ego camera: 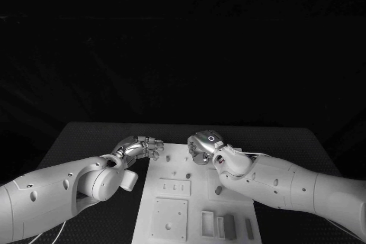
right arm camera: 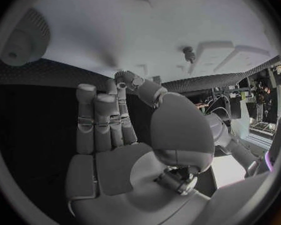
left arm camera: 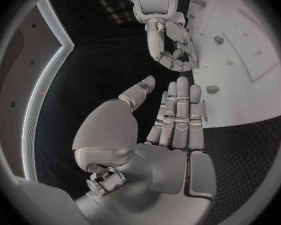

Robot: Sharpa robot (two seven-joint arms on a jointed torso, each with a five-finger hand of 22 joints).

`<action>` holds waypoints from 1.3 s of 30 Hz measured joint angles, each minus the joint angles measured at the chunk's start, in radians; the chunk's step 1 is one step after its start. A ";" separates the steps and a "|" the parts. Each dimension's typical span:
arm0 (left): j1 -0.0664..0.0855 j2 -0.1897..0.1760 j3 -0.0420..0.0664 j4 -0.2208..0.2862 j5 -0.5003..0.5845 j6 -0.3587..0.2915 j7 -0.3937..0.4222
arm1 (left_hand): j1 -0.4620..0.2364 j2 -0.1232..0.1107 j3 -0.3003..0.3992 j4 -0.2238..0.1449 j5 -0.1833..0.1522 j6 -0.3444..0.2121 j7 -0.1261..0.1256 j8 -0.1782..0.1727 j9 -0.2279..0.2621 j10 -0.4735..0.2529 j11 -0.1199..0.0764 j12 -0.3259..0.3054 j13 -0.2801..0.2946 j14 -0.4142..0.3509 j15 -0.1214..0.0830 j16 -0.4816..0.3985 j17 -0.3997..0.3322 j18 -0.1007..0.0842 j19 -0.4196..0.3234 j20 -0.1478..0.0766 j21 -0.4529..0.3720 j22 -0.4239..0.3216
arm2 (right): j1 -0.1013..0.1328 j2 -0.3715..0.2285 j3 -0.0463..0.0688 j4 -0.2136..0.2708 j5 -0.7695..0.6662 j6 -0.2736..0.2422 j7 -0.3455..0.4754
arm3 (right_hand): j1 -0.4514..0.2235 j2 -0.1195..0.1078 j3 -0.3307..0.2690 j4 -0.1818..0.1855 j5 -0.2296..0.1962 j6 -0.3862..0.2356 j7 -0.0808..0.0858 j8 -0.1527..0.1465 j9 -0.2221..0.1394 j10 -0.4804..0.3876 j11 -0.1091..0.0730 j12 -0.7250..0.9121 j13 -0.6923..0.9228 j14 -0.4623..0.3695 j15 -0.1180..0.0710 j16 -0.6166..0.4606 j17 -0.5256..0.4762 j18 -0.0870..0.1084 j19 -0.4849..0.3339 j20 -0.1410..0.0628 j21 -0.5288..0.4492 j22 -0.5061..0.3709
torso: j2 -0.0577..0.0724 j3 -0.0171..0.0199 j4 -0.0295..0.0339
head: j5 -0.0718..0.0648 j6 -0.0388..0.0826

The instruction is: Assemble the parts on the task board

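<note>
Both the left hand and right hand hover over the board's far edge, the left empty, fingers apart, the right holding a small part; the left should lower squarely onto one part.

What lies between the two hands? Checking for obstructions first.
Task board between left hand and right hand; small parts stand there, per head view.

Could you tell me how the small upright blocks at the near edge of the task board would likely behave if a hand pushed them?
The small blocks look narrow, so a push near their tops would probably tip them. They seem rigid and light, likely sliding on the smooth task board. The left hand holds nothing; the right hand holds a small part.
</note>
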 measured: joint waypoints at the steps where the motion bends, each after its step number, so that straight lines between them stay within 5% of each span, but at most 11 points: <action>1: 0.000 0.000 0.000 0.000 0.000 0.000 0.000 | 0.000 0.000 0.000 0.000 0.000 0.000 0.000 0.000 0.000 0.000 0.000 0.000 0.000 0.000 0.000 0.000 0.000 0.000 0.000 0.000 0.000 0.000 | 0.000 0.001 0.000 0.000 0.000 0.000 0.000 | 0.000 0.000 0.000 0.000 0.000 0.000 0.000 0.000 0.000 0.000 0.000 0.000 0.000 0.000 0.000 0.000 0.000 0.000 -0.002 -0.001 0.000 0.000 | 0.000 0.0002 0.0000 | 0.001 0.001; 39: 0.000 0.004 0.000 0.000 0.000 0.000 0.000 | 0.000 0.000 0.000 0.000 0.000 0.000 0.000 -0.004 0.002 0.000 0.000 -0.004 0.000 0.000 0.000 0.000 0.000 0.007 -0.001 0.002 0.000 0.000 | 0.006 0.042 0.003 -0.044 -0.006 0.005 -0.001 | -0.013 -0.021 0.020 0.015 -0.004 -0.004 0.004 -0.009 0.008 0.000 0.000 -0.016 0.062 0.000 0.000 0.000 -0.008 0.000 -0.005 0.002 0.005 0.000 | 0.003 0.0012 -0.0016 | 0.011 -0.001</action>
